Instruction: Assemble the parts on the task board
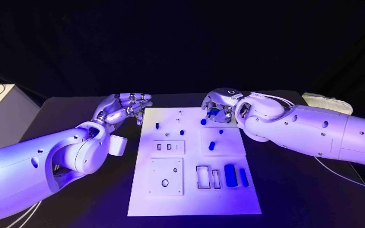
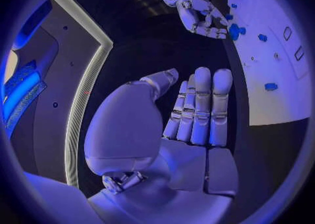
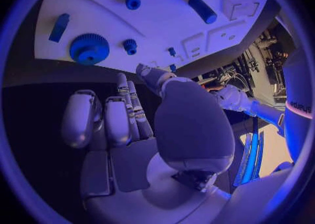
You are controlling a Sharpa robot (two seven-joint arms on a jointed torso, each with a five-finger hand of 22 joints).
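Here, a flat white plastic task board (image 1: pixel 190 196) lies mid-bench on the matte black bench (image 1: pixel 304 207). The silver left hand (image 1: pixel 122 109) hovers just off the board's far-left corner, fingers apart, holding nothing. The silver right hand (image 1: pixel 218 106) is over the board's far-right edge, fingers curled, empty, w/ a ridged blue plastic gear (image 3: pixel 89 49) near its fingertips. Small smooth blue pegs (image 1: pixel 230 175) lie loose on the board. Risk, prob.: fingers could nudge the gear or roll a peg off.
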